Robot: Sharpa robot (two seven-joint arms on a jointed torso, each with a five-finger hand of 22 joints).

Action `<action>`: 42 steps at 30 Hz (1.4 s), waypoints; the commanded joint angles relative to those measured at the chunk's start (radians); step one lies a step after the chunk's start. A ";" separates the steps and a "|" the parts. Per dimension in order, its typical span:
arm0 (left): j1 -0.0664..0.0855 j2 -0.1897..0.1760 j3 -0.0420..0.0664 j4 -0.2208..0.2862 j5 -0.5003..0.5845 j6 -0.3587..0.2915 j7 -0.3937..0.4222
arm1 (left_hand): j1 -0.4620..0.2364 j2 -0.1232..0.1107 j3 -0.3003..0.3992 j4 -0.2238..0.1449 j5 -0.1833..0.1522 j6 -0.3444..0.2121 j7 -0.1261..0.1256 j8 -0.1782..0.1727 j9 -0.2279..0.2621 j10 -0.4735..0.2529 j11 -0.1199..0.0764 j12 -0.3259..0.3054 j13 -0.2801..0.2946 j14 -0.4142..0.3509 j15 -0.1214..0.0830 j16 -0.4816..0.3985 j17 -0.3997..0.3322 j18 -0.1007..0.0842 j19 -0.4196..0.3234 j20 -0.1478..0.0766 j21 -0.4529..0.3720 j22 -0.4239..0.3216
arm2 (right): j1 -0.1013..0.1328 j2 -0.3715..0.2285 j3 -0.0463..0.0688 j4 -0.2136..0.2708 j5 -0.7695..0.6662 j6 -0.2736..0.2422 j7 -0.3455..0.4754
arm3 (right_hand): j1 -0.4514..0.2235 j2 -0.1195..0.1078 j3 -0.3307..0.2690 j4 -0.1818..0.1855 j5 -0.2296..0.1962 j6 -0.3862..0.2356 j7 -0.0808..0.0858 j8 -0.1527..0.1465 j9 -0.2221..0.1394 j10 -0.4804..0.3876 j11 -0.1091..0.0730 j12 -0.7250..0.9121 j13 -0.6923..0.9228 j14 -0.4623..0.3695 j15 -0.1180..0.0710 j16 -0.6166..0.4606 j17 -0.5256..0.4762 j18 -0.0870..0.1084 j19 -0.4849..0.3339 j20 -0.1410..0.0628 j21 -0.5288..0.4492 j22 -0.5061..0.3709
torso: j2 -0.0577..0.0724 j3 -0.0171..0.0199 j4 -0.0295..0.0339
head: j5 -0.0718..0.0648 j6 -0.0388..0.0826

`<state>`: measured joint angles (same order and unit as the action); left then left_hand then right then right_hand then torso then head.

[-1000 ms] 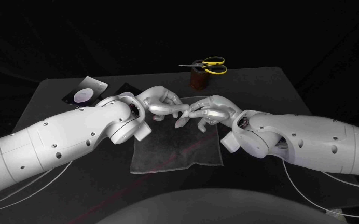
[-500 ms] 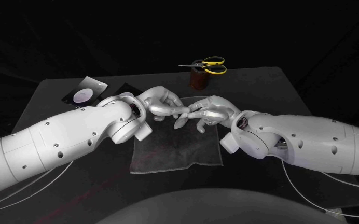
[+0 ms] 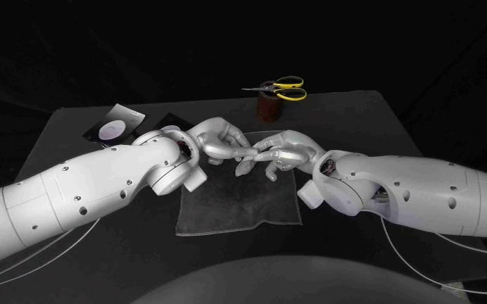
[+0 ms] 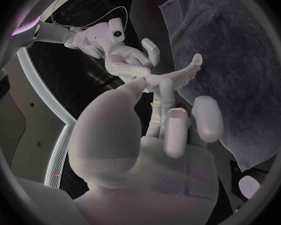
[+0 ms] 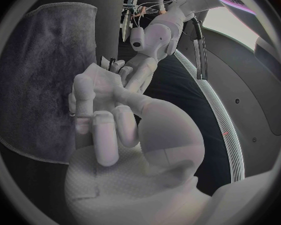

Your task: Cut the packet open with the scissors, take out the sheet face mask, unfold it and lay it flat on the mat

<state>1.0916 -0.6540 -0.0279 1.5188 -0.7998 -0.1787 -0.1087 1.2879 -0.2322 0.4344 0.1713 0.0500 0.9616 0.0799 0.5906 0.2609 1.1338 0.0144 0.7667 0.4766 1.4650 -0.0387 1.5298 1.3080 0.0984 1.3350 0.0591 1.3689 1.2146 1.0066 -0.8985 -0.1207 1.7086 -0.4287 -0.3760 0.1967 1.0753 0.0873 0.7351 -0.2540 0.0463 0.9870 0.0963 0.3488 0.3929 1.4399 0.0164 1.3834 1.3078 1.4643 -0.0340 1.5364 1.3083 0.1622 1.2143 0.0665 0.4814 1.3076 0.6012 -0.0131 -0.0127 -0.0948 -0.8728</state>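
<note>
Scissors (image 3: 282,88) lie crosswise, blades pointing left. Left hand (image 3: 218,142) and right hand (image 3: 287,150) stay fingertips-together over the mat (image 3: 238,209), unmoved. Whether they pinch anything is unclear.

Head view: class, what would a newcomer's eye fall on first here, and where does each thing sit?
The silver left hand and silver right hand meet, fingers touching, above the far edge of the grey cloth mat in the middle of the black table. Behind them, yellow-handled scissors sit on a brown cylindrical holder near the table's far edge.
</note>
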 commanded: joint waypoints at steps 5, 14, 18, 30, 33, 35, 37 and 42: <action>0.000 0.006 0.000 0.009 0.002 0.017 0.016 | 0.098 0.077 0.094 -0.046 -0.001 0.017 -0.013 0.001 0.003 0.001 -0.015 -0.002 -0.001 0.076 -0.018 0.014 0.181 -0.016 0.012 -0.010 0.012 0.013 | 0.001 0.002 0.002 -0.003 -0.008 0.007 0.011 | -0.004 -0.008 0.005 -0.001 0.003 0.007 -0.001 0.084 0.116 0.009 0.002 0.006 0.060 0.047 -0.007 0.003 0.116 0.013 0.005 0.001 0.006 0.031 | 0.000 -0.0004 0.0002 | -0.001 0.000; -0.001 0.002 0.000 0.009 0.032 0.013 0.030 | 0.068 0.115 0.173 -0.022 -0.001 -0.006 -0.003 0.013 0.020 0.021 -0.009 -0.010 -0.004 0.081 -0.014 0.018 0.194 -0.019 0.020 -0.009 0.019 0.024 | 0.001 0.001 0.002 -0.007 -0.010 0.005 0.010 | -0.006 -0.009 0.009 -0.001 0.003 0.007 -0.002 0.086 0.118 0.010 0.001 0.006 0.061 0.049 -0.008 0.004 0.118 0.013 0.006 0.000 0.009 0.031 | 0.000 -0.0002 -0.0002 | -0.001 0.000; -0.001 0.000 0.000 0.009 0.040 0.015 0.031 | 0.062 0.117 0.183 -0.019 -0.001 -0.008 -0.002 0.016 0.024 0.023 -0.009 -0.010 -0.004 0.081 -0.013 0.018 0.194 -0.019 0.019 -0.009 0.019 0.024 | 0.001 0.000 0.002 -0.008 -0.010 0.004 0.009 | -0.006 -0.009 0.009 -0.001 0.003 0.007 -0.002 0.086 0.118 0.010 0.001 0.006 0.061 0.049 -0.008 0.004 0.118 0.013 0.006 0.000 0.009 0.031 | 0.000 -0.0003 0.0000 | -0.002 0.000; -0.001 -0.004 0.000 0.003 0.045 0.013 0.023 | 0.057 0.114 0.220 -0.031 -0.001 -0.008 -0.003 0.035 0.043 0.035 -0.011 0.002 0.007 0.082 -0.015 0.019 0.199 -0.022 0.029 -0.010 0.028 0.039 | 0.001 -0.002 0.002 -0.003 -0.010 0.007 0.012 | -0.007 -0.010 0.011 -0.002 0.003 0.007 -0.002 0.087 0.119 0.012 0.000 0.008 0.063 0.048 -0.008 0.003 0.116 0.012 0.007 -0.001 0.012 0.031 | 0.000 -0.0002 0.0000 | -0.001 0.000; -0.001 -0.005 0.000 0.001 0.046 0.001 0.025 | 0.055 0.111 0.230 -0.036 -0.001 -0.009 -0.003 0.041 0.049 0.037 -0.011 0.007 0.011 0.084 -0.015 0.021 0.203 -0.024 0.033 -0.010 0.031 0.045 | 0.001 -0.003 0.002 -0.003 -0.010 0.008 0.012 | -0.007 -0.010 0.011 -0.002 0.003 0.007 -0.002 0.087 0.119 0.012 0.000 0.008 0.063 0.048 -0.008 0.003 0.116 0.012 0.007 -0.001 0.012 0.031 | 0.000 -0.0001 -0.0003 | -0.001 0.000; -0.001 -0.006 0.000 0.000 0.046 -0.008 0.026 | 0.052 0.108 0.239 -0.039 -0.001 -0.010 -0.004 0.046 0.055 0.039 -0.011 0.011 0.014 0.086 -0.016 0.022 0.206 -0.025 0.038 -0.011 0.035 0.051 | 0.001 -0.004 0.002 -0.003 -0.010 0.008 0.012 | -0.007 -0.010 0.011 -0.002 0.003 0.007 -0.002 0.087 0.119 0.012 0.000 0.008 0.063 0.048 -0.008 0.003 0.116 0.012 0.007 -0.001 0.012 0.031 | 0.000 0.0001 -0.0002 | -0.001 0.000; -0.001 -0.006 0.000 -0.001 0.047 -0.017 0.028 | 0.051 0.106 0.243 -0.041 -0.001 -0.010 -0.004 0.048 0.058 0.040 -0.012 0.013 0.016 0.087 -0.016 0.023 0.210 -0.026 0.042 -0.011 0.039 0.057 | 0.001 -0.005 0.002 -0.002 -0.010 0.008 0.011 | -0.007 -0.010 0.011 -0.002 0.003 0.007 -0.002 0.087 0.119 0.012 0.000 0.008 0.063 0.048 -0.008 0.003 0.116 0.012 0.007 -0.001 0.012 0.031 | 0.000 0.0001 -0.0003 | -0.001 0.000; -0.001 -0.011 0.000 -0.006 0.051 -0.037 0.031 | 0.047 0.101 0.257 -0.048 -0.001 -0.011 -0.004 0.055 0.067 0.042 -0.013 0.018 0.021 0.089 -0.017 0.025 0.216 -0.028 0.048 -0.012 0.044 0.066 | 0.001 -0.008 0.002 -0.004 -0.008 0.007 0.009 | -0.008 -0.010 0.012 -0.002 0.003 0.007 -0.003 0.088 0.120 0.013 0.000 0.009 0.064 0.049 -0.009 0.003 0.118 0.012 0.008 -0.001 0.016 0.032 | 0.000 -0.0003 -0.0009 | -0.002 0.000</action>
<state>1.0907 -0.6626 -0.0287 1.5154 -0.7594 -0.1917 -0.0910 1.3344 -0.1341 0.6423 0.1680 0.0490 0.9553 0.0784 0.6393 0.2615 1.1623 0.0105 0.7814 0.4971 1.4668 -0.0483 1.5518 1.3080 0.0834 1.3762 0.0465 1.4085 1.2798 1.0073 -0.9052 -0.1195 1.7038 -0.4316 -0.3762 0.1942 1.0662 0.0781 0.7411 -0.2540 0.0458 0.9869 0.0955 0.3527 0.3928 1.4470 0.0161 1.3875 1.3080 1.4668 -0.0365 1.5364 1.3082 0.1540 1.2143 0.0665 0.4935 1.3081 0.6010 -0.0131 -0.0129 -0.0958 -0.8728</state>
